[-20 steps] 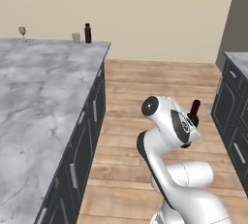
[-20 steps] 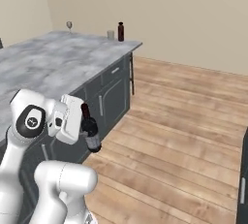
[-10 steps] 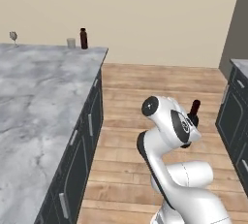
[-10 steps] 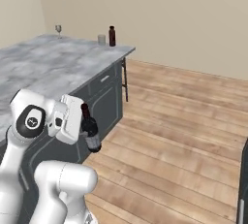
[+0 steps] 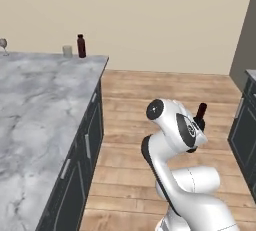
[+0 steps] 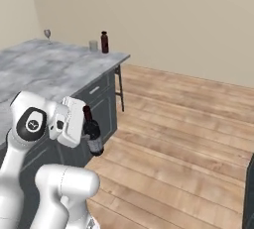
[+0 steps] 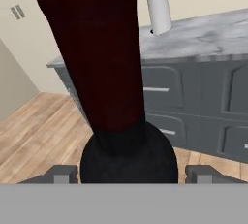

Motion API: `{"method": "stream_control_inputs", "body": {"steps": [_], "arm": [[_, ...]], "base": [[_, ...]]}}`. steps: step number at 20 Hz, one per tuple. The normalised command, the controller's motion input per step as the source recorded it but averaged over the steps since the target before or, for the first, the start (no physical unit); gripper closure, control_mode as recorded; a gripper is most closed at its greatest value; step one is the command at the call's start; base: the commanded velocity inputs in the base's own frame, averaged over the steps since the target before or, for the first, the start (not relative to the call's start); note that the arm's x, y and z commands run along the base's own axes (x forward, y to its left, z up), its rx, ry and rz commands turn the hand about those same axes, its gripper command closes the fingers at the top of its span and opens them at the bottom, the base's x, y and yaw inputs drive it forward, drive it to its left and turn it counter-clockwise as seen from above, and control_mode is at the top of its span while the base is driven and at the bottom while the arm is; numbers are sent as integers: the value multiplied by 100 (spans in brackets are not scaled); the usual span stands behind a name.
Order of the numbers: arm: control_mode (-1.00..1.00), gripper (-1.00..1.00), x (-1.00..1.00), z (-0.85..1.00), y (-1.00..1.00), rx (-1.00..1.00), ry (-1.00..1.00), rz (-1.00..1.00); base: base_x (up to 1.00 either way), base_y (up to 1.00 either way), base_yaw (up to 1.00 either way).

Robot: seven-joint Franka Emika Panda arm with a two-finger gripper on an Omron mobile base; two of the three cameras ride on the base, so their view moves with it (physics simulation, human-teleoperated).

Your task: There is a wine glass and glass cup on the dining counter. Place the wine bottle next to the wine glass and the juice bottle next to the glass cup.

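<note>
My gripper is shut on the wine bottle, a slim dark bottle held upright over the wooden floor, beside the long side of the dining counter. In the hand view the wine bottle fills the middle, between the fingertips. Its red neck sticks out behind my arm in the left base view. At the far end of the dining counter stand the juice bottle and, close beside it, the glass cup. The wine glass stands further left. The right base view shows the juice bottle, glass cup and wine glass.
Dark grey cabinets line the right side across the wooden floor. A dark stool leg stands at the counter's end. The hand view faces a marble-topped counter with grey drawers and a paper towel roll.
The whole picture has shifted: the base has driven, and the counter's far end now sits lower and further left in both base views. The arm holds the same pose with the wine bottle.
</note>
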Motion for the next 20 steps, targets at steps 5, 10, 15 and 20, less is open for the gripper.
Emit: {"method": "stream_control_inputs", "body": {"steps": [5,10,15,20], "arm": [[100,100,0,0,0,0,0,0],[100,100,0,0,0,0,0,0],[100,100,0,0,0,0,0,0],[100,100,0,0,0,0,0,0]], "base": [[69,-18,0],[66,-18,0],[65,-18,0],[64,-18,0]]}}
